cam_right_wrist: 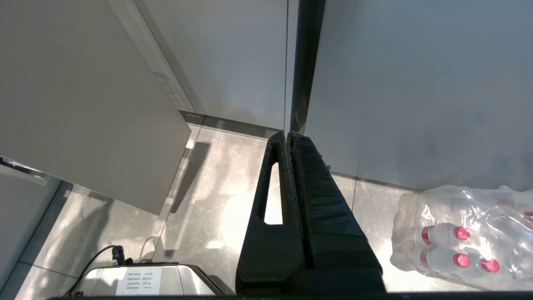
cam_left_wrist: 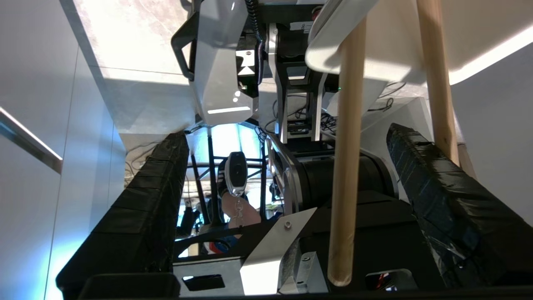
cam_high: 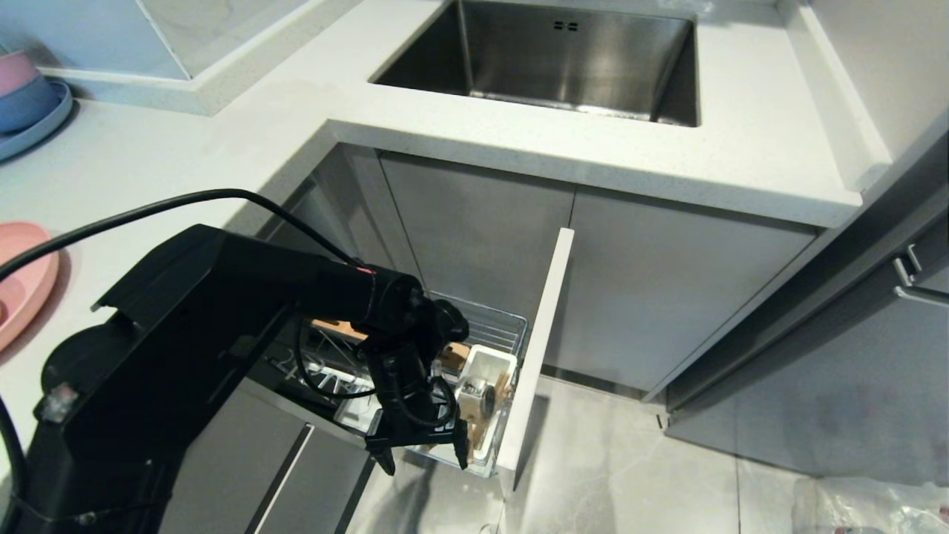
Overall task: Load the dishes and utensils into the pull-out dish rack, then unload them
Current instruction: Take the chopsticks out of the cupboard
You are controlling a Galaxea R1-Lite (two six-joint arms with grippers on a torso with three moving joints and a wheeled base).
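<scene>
Pink plate at 9 o'clock on tabletop. My left gripper jaws released, spread wide, hanging at 6 o'clock end of dish rack. One wooden utensil handle stands between jaws, another at right finger, heads in white utensil cup. Best move, I judge: centre, clench both handles, lift straight. Right gripper parked, clenched empty.

Home kitchen, steel sink in white countertop, grey cabinets

Your left gripper hangs lower-center of the head view, fingers spread wide; your right gripper is pressed closed.
</scene>
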